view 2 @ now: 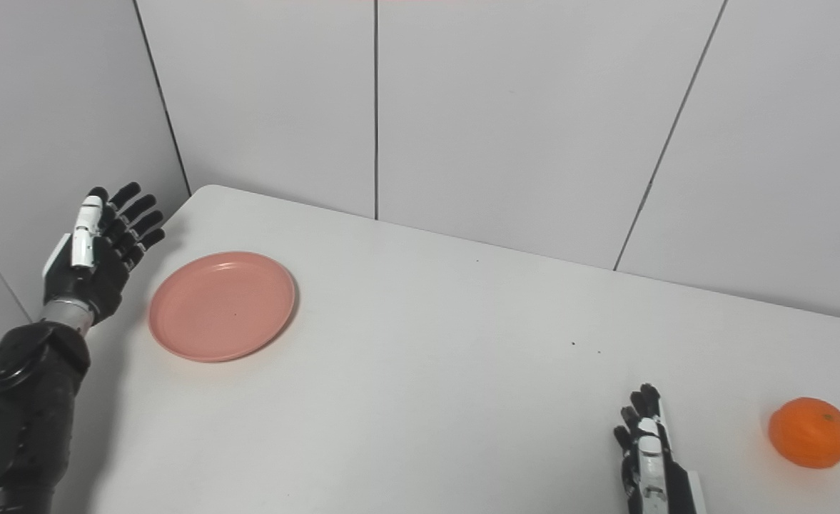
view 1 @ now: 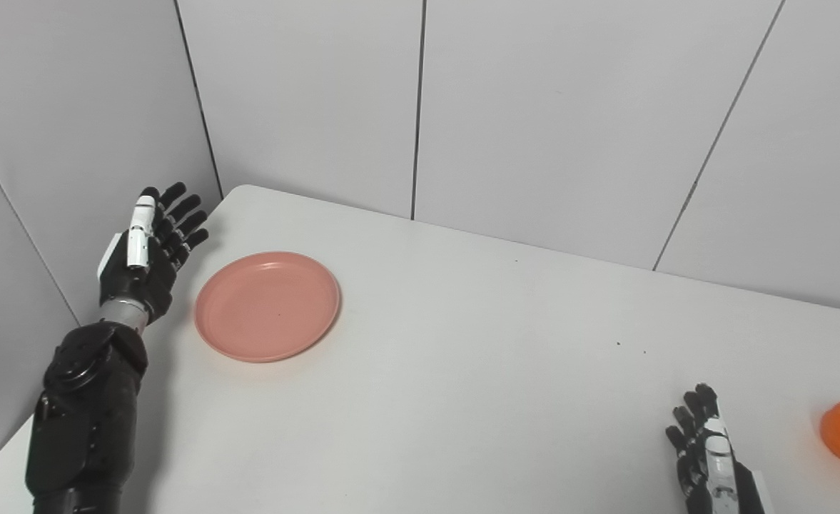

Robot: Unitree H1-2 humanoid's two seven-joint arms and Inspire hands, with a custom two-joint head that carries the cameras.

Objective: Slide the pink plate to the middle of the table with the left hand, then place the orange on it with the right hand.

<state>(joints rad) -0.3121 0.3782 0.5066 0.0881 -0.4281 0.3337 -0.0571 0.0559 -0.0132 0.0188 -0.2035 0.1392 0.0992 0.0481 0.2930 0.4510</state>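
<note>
A round pink plate (view 1: pixel 267 305) lies flat on the left part of the white table (view 1: pixel 462 343). My left hand (view 1: pixel 150 246) is raised just left of the plate, open, fingers stretched upward and apart, not touching it. An orange (view 2: pixel 811 432) rests on the table near the right edge. At the bottom right my right hand (view 2: pixel 644 442) is open, fingers straight, holding nothing, a short way left of the orange.
Grey wall panels (view 1: pixel 534 107) close off the back and the left side of the table. The table's rounded far-left corner (view 1: pixel 241 191) lies just behind my left hand. Bare white tabletop stretches between plate and orange.
</note>
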